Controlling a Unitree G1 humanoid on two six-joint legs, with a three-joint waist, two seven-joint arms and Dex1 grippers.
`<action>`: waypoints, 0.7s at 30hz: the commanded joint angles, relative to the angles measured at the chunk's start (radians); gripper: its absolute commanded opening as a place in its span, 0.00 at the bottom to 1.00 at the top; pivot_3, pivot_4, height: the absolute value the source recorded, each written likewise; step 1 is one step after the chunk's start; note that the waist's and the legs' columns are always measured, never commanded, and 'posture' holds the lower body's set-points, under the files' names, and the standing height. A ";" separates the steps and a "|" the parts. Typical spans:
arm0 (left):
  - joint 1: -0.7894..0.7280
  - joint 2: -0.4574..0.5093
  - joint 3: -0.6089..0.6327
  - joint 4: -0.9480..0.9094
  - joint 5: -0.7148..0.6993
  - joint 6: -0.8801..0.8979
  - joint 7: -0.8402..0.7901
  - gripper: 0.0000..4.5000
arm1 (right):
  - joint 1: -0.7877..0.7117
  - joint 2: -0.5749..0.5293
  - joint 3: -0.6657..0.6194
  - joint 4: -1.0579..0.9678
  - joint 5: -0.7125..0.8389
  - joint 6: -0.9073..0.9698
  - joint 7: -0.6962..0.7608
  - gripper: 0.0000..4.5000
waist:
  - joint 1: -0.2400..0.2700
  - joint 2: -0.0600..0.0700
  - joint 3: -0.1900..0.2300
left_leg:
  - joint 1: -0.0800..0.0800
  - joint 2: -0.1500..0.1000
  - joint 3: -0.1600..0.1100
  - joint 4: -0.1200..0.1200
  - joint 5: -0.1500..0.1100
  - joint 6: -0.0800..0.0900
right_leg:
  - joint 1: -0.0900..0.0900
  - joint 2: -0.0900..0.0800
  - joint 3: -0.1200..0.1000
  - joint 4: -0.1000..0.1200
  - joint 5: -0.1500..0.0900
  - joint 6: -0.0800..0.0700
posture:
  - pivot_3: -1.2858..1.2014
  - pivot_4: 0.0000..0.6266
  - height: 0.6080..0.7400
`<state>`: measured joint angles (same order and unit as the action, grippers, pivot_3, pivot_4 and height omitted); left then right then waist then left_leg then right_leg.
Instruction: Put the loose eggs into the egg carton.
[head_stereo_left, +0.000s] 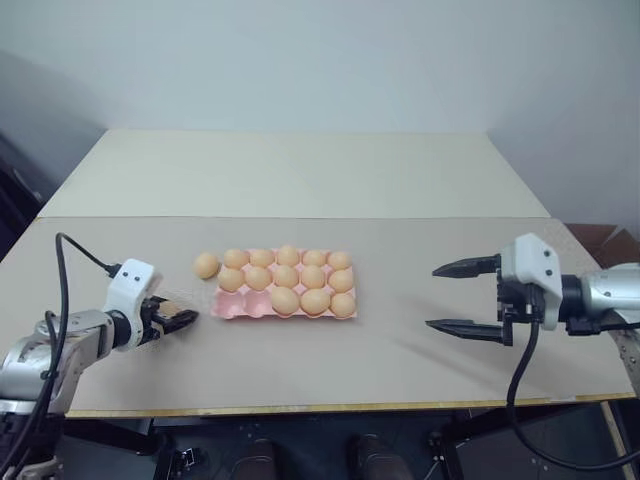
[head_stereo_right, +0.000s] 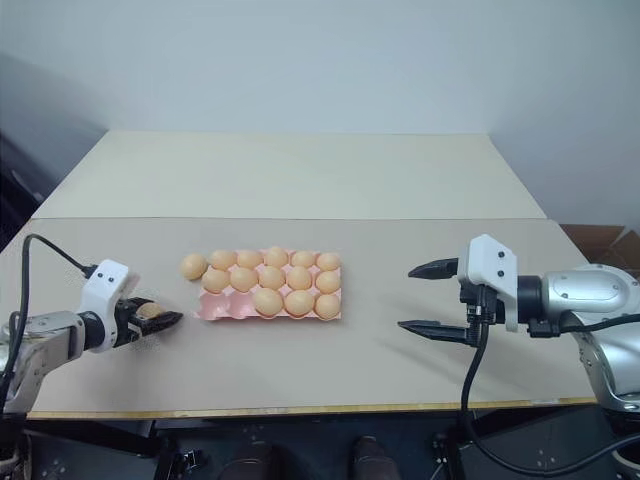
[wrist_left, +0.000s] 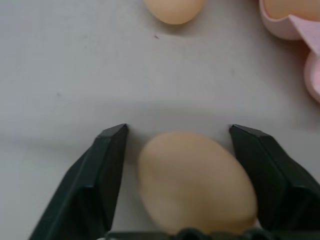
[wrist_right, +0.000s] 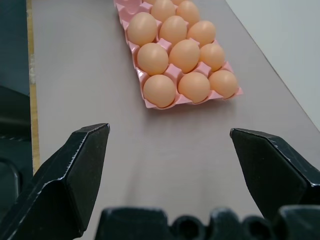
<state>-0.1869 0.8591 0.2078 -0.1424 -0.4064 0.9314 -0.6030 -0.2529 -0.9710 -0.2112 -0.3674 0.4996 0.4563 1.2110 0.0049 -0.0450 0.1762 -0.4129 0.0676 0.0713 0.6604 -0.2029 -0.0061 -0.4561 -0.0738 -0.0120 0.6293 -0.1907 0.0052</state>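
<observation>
The left gripper has its fingers half-closed around 1 loose egg; light, smooth, brittle, best pinched gently across its middle. The right gripper gapes empty.

Open tool faces egg carton across table
</observation>
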 joint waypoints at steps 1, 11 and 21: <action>-0.002 0.017 -0.004 0.014 0.015 -0.028 -0.027 0.51 | 0.005 -0.019 -0.045 -0.037 0.030 0.009 -0.018 1.00 | 0.000 0.000 0.000 | 0.000 0.000 0.000 0.000 0.000 0.000 | 0.000 0.000 0.000 0.000 0.000 0.000 | 0.52 0.24 1.00; -0.159 0.009 -0.007 -0.139 -0.094 -0.203 -0.228 0.48 | 0.015 -0.014 -0.038 -0.042 0.038 0.002 -0.050 1.00 | 0.013 0.000 0.000 | -0.002 -0.001 0.000 0.001 0.000 0.000 | 0.000 -0.001 -0.001 -0.001 -0.001 -0.002 | 0.52 0.24 1.00; -0.295 -0.140 -0.257 -0.072 -0.037 -0.280 -0.306 0.48 | 0.035 -0.010 -0.055 -0.074 0.059 0.012 -0.095 1.00 | -0.001 -0.001 0.000 | -0.002 -0.002 -0.001 0.001 0.000 0.000 | 0.001 0.001 0.002 -0.001 0.003 0.005 | 0.52 0.24 1.00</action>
<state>-0.4601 0.7122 -0.0584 -0.2123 -0.4589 0.6741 -0.9035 -0.2176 -0.9744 -0.2197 -0.4070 0.5346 0.4631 1.1257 0.0035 -0.0457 0.1761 -0.4144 0.0663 0.0697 0.6614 -0.2027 -0.0057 -0.4551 -0.0721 -0.0104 0.6289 -0.1878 0.0100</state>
